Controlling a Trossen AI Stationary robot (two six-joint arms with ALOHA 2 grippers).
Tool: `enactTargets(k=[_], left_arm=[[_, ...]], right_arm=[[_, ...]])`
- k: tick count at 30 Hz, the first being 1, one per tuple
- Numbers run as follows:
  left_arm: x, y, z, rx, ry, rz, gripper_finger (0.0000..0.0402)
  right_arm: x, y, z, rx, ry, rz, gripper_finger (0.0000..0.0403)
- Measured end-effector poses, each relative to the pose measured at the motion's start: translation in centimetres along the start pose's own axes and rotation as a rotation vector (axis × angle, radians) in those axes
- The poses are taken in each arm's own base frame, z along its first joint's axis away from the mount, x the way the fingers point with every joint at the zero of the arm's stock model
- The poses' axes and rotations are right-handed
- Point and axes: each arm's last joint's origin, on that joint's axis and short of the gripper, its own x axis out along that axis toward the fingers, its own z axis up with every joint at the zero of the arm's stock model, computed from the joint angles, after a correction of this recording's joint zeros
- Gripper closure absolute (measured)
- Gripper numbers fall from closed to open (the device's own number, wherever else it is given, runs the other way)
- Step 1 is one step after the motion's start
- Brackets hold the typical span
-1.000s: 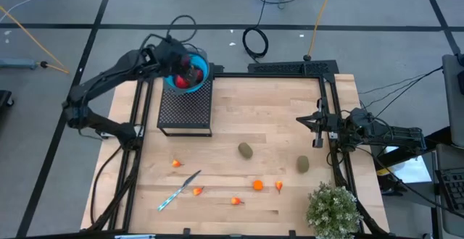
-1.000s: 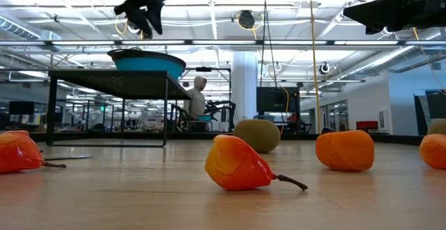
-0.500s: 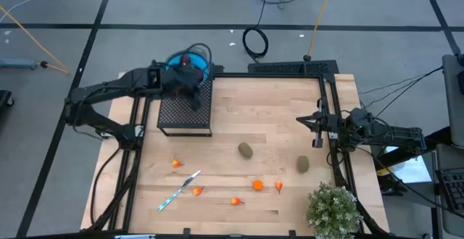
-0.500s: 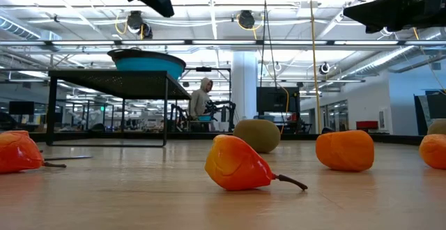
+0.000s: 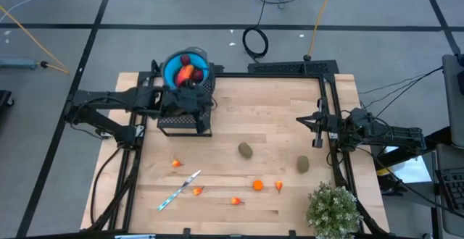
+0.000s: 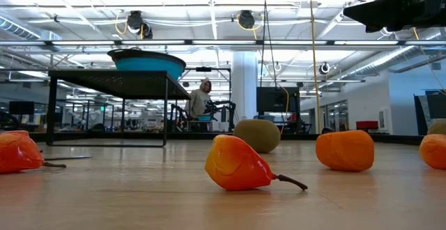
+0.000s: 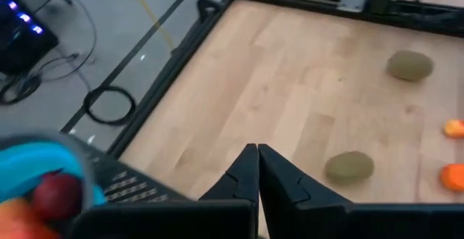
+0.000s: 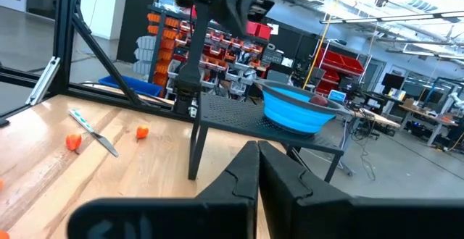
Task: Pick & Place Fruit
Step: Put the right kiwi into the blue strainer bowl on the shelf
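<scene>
We read this as a sorting job: the blue bowl (image 5: pixel 185 68) sits raised on a black mesh stand (image 5: pixel 185 113) at the table's (image 5: pixel 275 123) 11 o'clock corner, and the fruit scattered across the lower half is meant to end up in it. The bowl already holds red and orange pieces.

Our left gripper (image 5: pixel 197 98) hangs above the stand, just at 5 o'clock of the bowl, with its jaws pressed together and nothing between them, as its wrist view shows (image 7: pixel 257 172). We judge it is free to go for another piece.

What remains lies well apart from those jaws, toward 4 to 6 o'clock from them: one olive oval (image 5: pixel 246 150) near the table's middle, a second (image 5: pixel 302 164) further toward 3 o'clock, an orange piece (image 5: pixel 257 185) and small orange bits (image 5: pixel 175 164) along the 6 o'clock side. A silver-blue knife (image 5: pixel 180 190) lies among the bits, and a green plant (image 5: pixel 332 208) stands at the 5 o'clock corner.

Our right gripper (image 5: pixel 317 127) waits at the table's 3 o'clock edge, jaws also closed on nothing (image 8: pixel 257 168), with the second oval near it at 7 o'clock.
</scene>
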Motion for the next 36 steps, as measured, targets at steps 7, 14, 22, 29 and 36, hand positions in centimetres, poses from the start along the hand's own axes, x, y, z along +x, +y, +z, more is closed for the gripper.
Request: enactTargets(k=[7, 14, 22, 29, 36], left_arm=[[2.2, -2.2, -2.6, 0.075, -0.003, -0.065, 0.0388], [3.9, -3.9, -5.0, 0.104, -0.002, -0.205, 0.0393], [4.6, -5.7, -7.1, 0.129, -0.05, -0.262, 0.0394], [5.3, -6.6, -9.3, 0.216, -0.074, -0.288, 0.0399], [6.0, -6.3, -10.6, 0.21, -0.081, -0.284, 0.0396]], right_arm=[[0.0, 0.0, 0.0, 0.0, 0.0, 0.0, 0.0403], [0.0, 0.0, 0.0, 0.0, 0.0, 0.001, 0.0403], [0.0, 0.0, 0.0, 0.001, 0.001, 0.001, 0.0403], [0.0, 0.1, -0.2, 0.0, 0.018, 0.029, 0.0403], [0.3, 0.5, -0.4, 0.003, 0.02, 0.146, 0.0403]])
